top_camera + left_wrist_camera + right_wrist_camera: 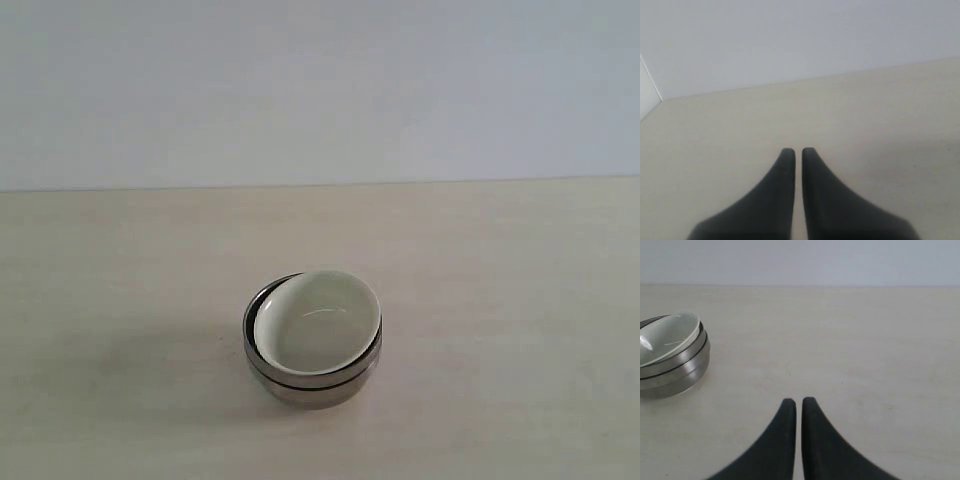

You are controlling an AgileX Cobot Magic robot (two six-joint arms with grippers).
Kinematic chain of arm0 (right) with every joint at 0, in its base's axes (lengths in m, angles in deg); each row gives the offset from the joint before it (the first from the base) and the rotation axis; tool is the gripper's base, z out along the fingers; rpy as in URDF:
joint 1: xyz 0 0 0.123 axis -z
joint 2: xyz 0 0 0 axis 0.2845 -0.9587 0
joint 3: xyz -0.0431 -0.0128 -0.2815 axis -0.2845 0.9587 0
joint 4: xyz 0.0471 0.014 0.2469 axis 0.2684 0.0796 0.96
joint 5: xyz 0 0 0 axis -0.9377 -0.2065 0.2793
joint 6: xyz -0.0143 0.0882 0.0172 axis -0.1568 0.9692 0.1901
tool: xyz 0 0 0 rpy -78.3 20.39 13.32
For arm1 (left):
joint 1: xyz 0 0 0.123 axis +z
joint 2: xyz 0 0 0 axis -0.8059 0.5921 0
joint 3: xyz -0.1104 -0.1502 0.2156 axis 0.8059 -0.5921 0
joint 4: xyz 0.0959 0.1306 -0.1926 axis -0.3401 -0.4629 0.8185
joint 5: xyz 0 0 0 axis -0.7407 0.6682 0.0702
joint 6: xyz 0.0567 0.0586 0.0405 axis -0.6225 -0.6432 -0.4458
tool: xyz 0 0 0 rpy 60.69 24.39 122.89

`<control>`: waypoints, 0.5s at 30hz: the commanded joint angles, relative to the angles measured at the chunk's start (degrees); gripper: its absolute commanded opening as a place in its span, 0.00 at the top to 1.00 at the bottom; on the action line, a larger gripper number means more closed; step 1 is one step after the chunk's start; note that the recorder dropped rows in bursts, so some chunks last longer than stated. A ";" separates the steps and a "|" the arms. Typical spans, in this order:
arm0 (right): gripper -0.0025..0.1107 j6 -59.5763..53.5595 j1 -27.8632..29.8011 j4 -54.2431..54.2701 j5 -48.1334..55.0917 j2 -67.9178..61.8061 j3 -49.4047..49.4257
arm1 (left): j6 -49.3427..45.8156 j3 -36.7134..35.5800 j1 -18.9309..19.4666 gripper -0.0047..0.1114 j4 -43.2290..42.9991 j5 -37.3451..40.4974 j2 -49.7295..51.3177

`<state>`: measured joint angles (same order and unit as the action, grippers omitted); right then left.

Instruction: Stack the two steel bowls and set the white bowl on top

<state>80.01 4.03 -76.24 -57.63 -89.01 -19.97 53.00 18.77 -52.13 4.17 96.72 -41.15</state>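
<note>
A: Position of the task items?

B: We find the two steel bowls (310, 392) nested one inside the other on the bench (520, 300). In the exterior view they sit a little left of centre, toward the near edge. A dark seam runs between the two rims. The white bowl (320, 325) sits in the upper steel one — not level but tilted. Its rim rides higher on the right of that view and is sunk on the left, where a dark crescent of steel interior shows.

A: Is the white bowl seated on the steel rim?

B: At the right it appears to rest on the rim. The contact lower down is hidden, so we cannot say more.

A: The pincers?

B: The left pincer (798, 150) is clenched on nothing, with only a thin slit between its fingers. It is over bare bench, with the pale wall (800, 40) behind. The right pincer (798, 401) is likewise clenched and grasps nothing — its wrist view shows the stack well apart from the fingertips, off to one side.
</note>
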 commanded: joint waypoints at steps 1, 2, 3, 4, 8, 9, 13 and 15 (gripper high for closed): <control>0.98 -0.41 0.43 -0.14 0.07 0.29 0.00 | 0.56 -0.20 0.17 0.93 0.49 -0.45 -0.22; 0.98 -0.41 0.43 -0.14 0.07 0.29 0.00 | 0.56 -0.20 0.17 0.93 0.49 -0.45 -0.22; 0.98 -0.41 0.43 -0.14 0.07 0.29 0.00 | 0.56 -0.20 0.17 0.93 0.49 -0.45 -0.22; 0.98 -0.41 0.43 -0.14 0.07 0.29 0.00 | 0.56 -0.20 0.17 0.93 0.49 -0.45 -0.22; 0.98 -0.41 0.43 -0.14 0.07 0.29 0.00 | 0.56 -0.20 0.17 0.93 0.49 -0.45 -0.22; 0.98 -0.41 0.43 -0.14 0.07 0.29 0.00 | 0.56 -0.20 0.17 0.93 0.49 -0.45 -0.22; 0.98 -0.41 0.43 -0.16 -0.08 0.29 0.00 | 0.56 -0.20 0.17 0.93 0.49 -0.45 -0.22; 0.98 -0.41 0.43 -0.16 -0.36 0.29 0.00 | 0.56 -0.20 0.17 0.93 0.49 -0.45 -0.22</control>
<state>80.01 4.03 -76.24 -57.63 -89.01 -19.97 53.00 18.77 -52.13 4.17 96.72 -41.15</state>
